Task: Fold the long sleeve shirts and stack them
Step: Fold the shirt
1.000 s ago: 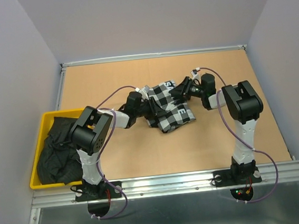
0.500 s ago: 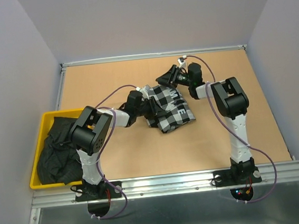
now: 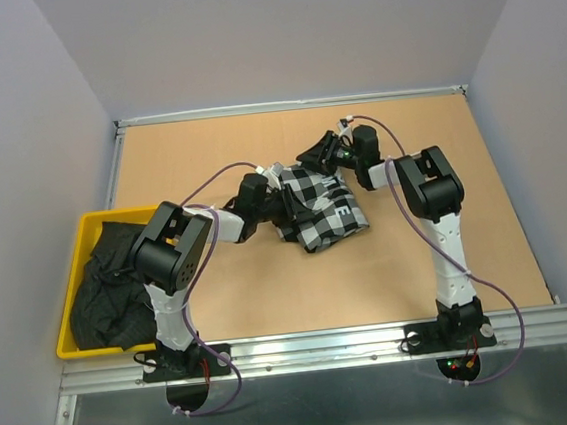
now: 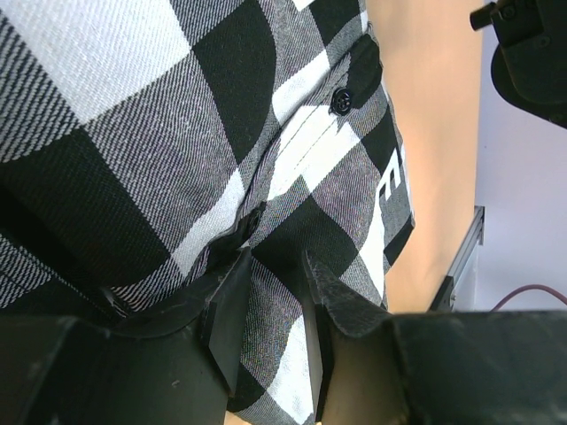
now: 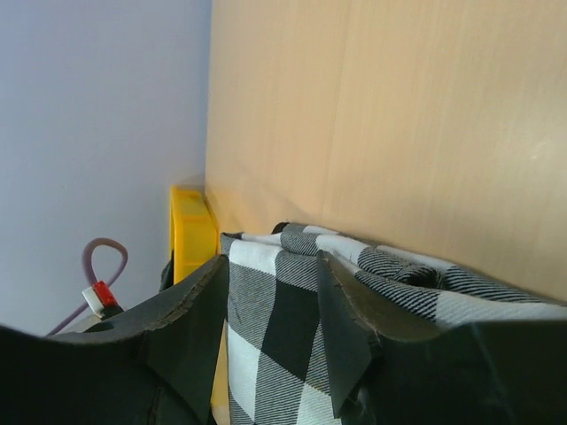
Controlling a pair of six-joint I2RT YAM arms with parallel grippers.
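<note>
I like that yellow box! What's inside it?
A crumpled black shirt fills the yellow bin. Anything underneath the shirt is covered, and the left arm hides the bin's right side.

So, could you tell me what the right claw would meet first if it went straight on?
The checked shirt: its cloth lies between the jaws of the right claw, though whether it is gripped is unclear. Beyond it, only the table shows.

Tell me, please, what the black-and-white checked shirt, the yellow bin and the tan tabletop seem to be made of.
Black-and-white checked shirt: woven cloth, matt, likely cotton flannel; diagonal weave lines and soft folds show. Yellow bin: probably moulded plastic, smooth; even colour, thin rim. Tan tabletop: looks like wood or fibreboard, matt; faint grain, laminate possible.
</note>
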